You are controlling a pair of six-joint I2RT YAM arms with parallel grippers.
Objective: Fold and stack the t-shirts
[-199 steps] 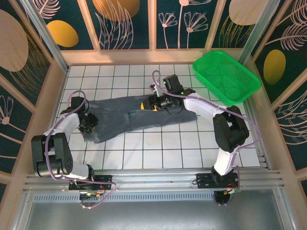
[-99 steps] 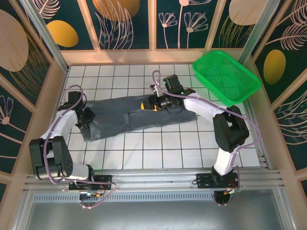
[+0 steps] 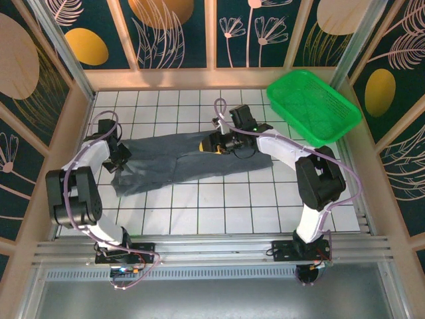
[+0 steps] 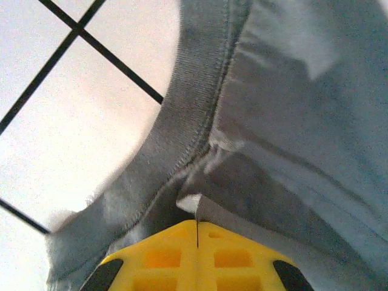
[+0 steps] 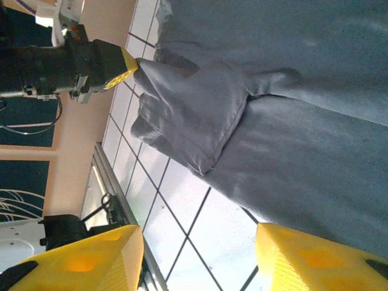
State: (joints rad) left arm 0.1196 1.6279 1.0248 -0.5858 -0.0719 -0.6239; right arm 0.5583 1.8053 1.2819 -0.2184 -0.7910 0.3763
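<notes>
Grey trouser point(image 3: 174, 159) edge clamped in L end effector point(image 4: 197, 229); R end effector point(image 5: 197, 235) w/ jaws apart, empty.

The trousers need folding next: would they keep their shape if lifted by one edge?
Probably not: the trousers bunch and crease where the left gripper pinches them. Likely light and thin, as their hem lies flat on the tiles.

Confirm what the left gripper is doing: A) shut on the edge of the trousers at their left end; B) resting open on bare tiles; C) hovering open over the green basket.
A: the left gripper has its yellow tips pressed together on a seamed edge of the trousers.
</notes>
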